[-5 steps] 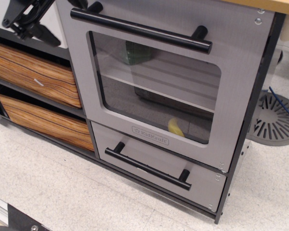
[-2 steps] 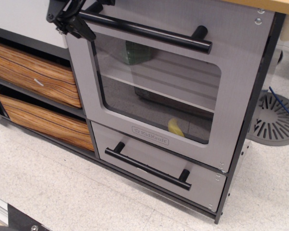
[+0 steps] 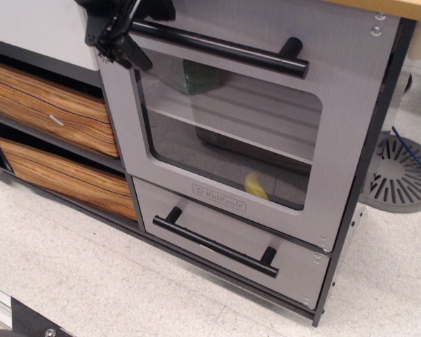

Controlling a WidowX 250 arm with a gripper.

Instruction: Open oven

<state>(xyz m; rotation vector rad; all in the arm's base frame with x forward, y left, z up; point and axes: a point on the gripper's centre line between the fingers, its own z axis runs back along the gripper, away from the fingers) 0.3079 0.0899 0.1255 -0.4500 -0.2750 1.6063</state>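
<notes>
The oven has a large grey door (image 3: 126, 133) with a clear rounded window (image 3: 231, 126), a KidKraft logo and a long black bar handle (image 3: 224, 48) along its top. The door stands closed against the cabinet. My black gripper (image 3: 130, 31) is at the top left, at the left end of the handle, and hides that end. One finger (image 3: 135, 56) reaches below the bar and the rest of the gripper sits above it, so the jaws look open around the bar. A yellow item (image 3: 255, 186) and a green item (image 3: 200, 76) lie inside.
A smaller grey drawer (image 3: 196, 217) with a black handle sits under the oven door. Two brown wood-grain drawers (image 3: 49, 105) are stacked to the left. A round grey grate (image 3: 403, 172) lies on the floor to the right. A wooden counter edge (image 3: 400, 7) runs along the top.
My gripper has moved right from the upper left corner to the left end of the oven handle. The door has not moved.
</notes>
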